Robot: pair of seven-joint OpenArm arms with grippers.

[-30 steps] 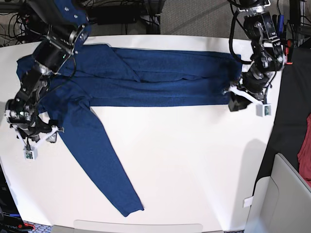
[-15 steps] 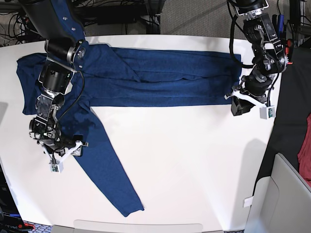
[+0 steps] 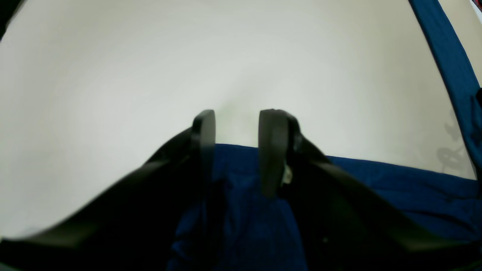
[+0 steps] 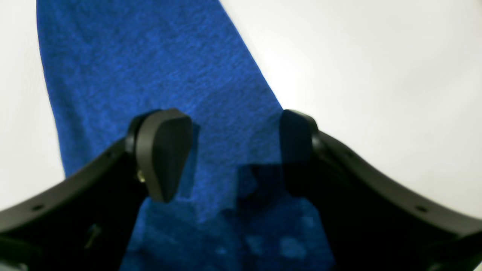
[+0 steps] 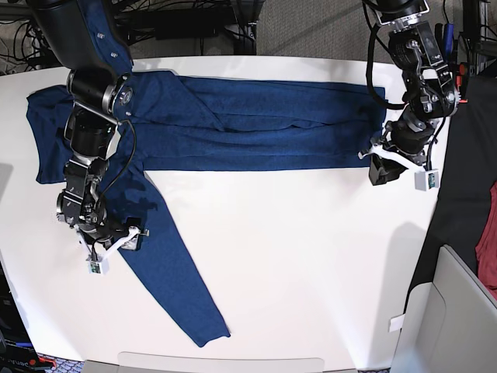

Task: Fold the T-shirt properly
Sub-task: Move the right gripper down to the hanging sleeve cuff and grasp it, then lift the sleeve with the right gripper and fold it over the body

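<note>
The dark blue T-shirt (image 5: 256, 124) lies on the white table (image 5: 311, 256) as a long folded band across the back. One long sleeve (image 5: 167, 264) runs from it down toward the front edge. My right gripper (image 5: 116, 239) is open and hovers low over this sleeve. In the right wrist view (image 4: 229, 150) its fingers (image 4: 163, 150) straddle the sleeve (image 4: 150, 67). My left gripper (image 5: 380, 167) sits at the band's right end. In the left wrist view (image 3: 237, 128) it is narrowly open over the shirt's edge (image 3: 395, 177).
A red cloth (image 5: 489, 233) hangs past the table's right edge over a dark surface. A pale grey bin (image 5: 450, 311) stands at the front right. Cables and dark gear lie behind the table's back edge (image 5: 194, 23).
My right gripper has moved from the table's left edge rightward and forward onto the sleeve. My left gripper has stayed at the shirt's right end, shifting only slightly.
</note>
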